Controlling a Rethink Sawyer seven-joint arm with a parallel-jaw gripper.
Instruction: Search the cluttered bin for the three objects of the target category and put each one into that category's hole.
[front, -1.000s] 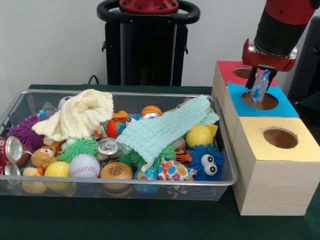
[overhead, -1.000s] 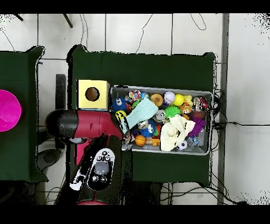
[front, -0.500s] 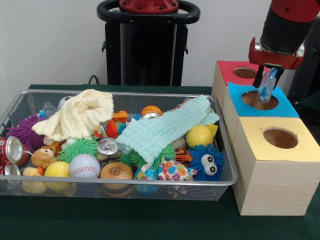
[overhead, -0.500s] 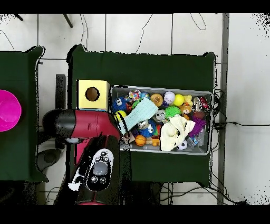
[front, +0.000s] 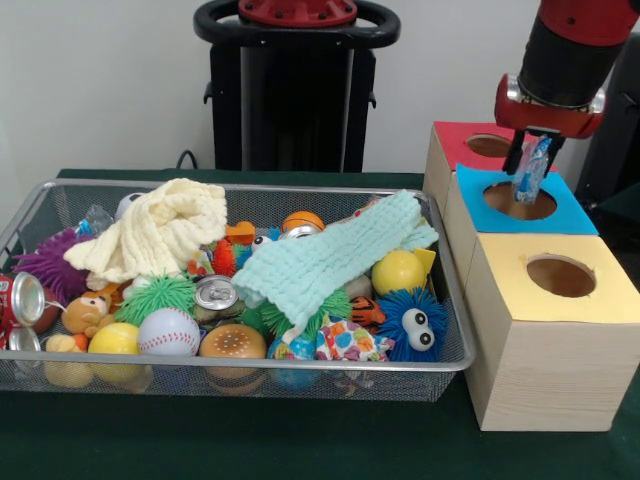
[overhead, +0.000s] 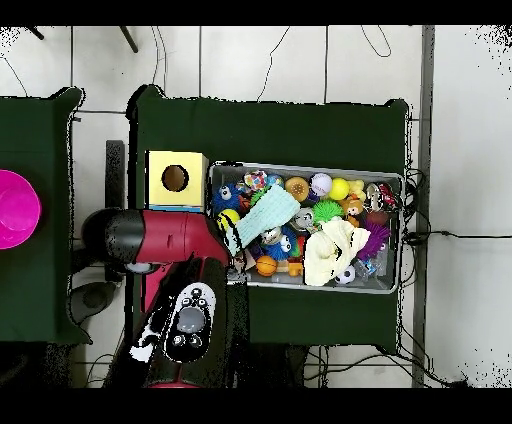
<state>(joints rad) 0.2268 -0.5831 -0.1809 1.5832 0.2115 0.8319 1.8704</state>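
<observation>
The arm (front: 565, 50) is a black cylinder with red top, ending in a red collar with silver rim; the gripper (front: 530, 160) is black.

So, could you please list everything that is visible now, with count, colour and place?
Wire bin: one, grey, on the green table cover.
Cloths: two, cream at the bin's left, mint across its middle.
Balls: yellow, baseball, orange basketball at the back.
Fuzzy toys: blue with eyes, green, purple.
Cans: one silver top mid-bin, one red at the left end.
Wooden boxes with holes: three, tops yellow, blue, red, right of the bin.
Pink round thing: one, on a side table.
Gripper: jaws shut on a crinkly bluish packet above the blue box's hole.
</observation>
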